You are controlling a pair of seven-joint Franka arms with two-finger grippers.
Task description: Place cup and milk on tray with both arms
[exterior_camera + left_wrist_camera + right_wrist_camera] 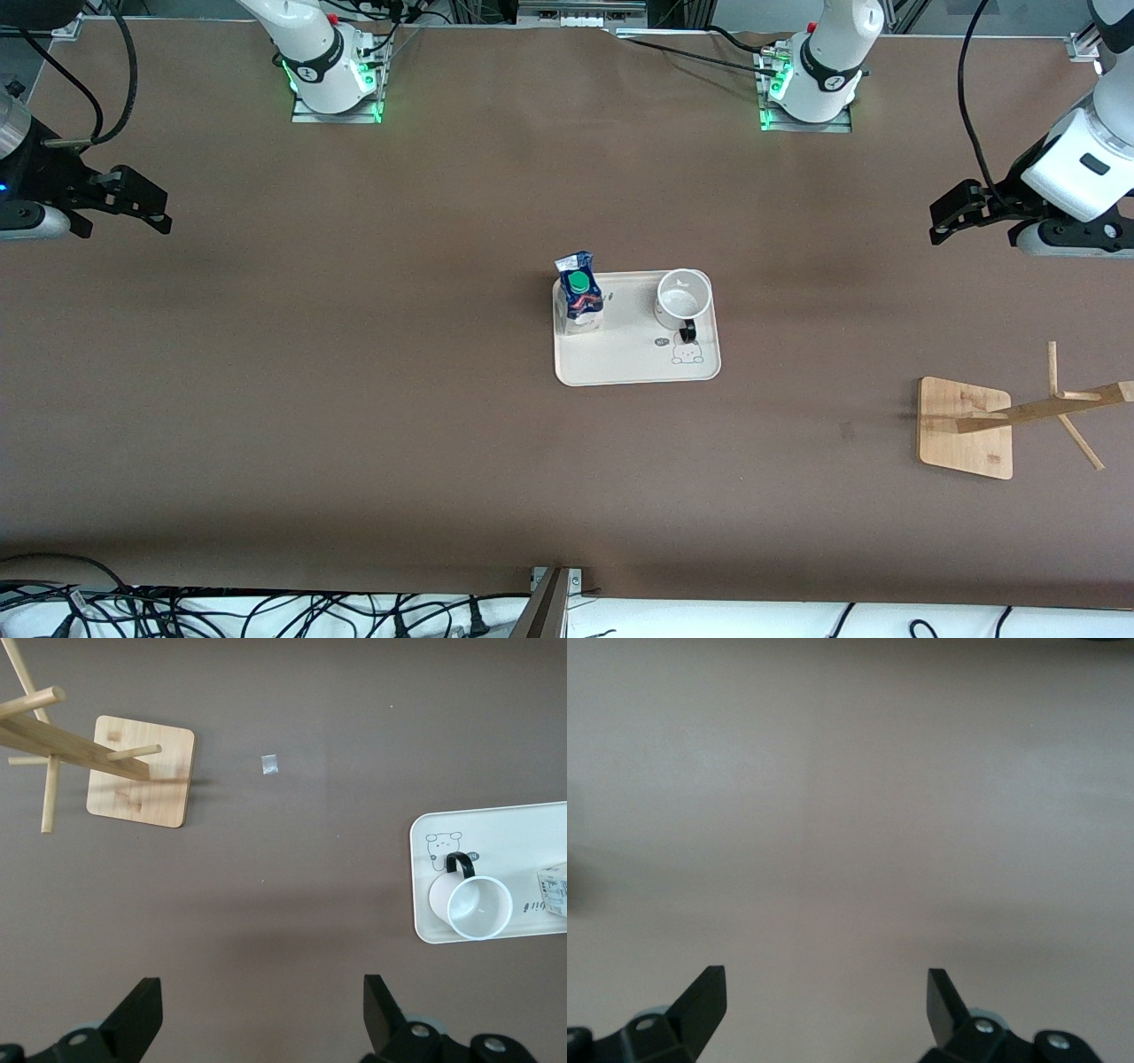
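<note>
You see the tray [636, 354] lying flat near the middle of the brown surface [354, 354], its rabbit drawing on the edge nearer the front camera. The milk [579, 292] stands upright on the tray, in the corner toward the right arm's end and farther from the front camera, green cap up. The cup [683, 297] stands upright and open-mouthed on the tray, in the corner toward the left arm's end, its black handle pointing toward the rabbit drawing; cup and milk are apart. In the left wrist view you find the same cup [478, 905] on the tray [514, 837], with only an edge of the milk [554, 890] showing.

The left claw [946, 217] hangs over bare surface at the left arm's end, fingers [142, 1010] spread apart and holding nothing. The right claw [146, 204] hangs over bare surface at the right arm's end, fingers [709, 997] likewise spread and holding nothing.

A wooden rack [966, 427] with a square base stands toward the left arm's end, nearer the front camera than the tray and well apart from it
</note>
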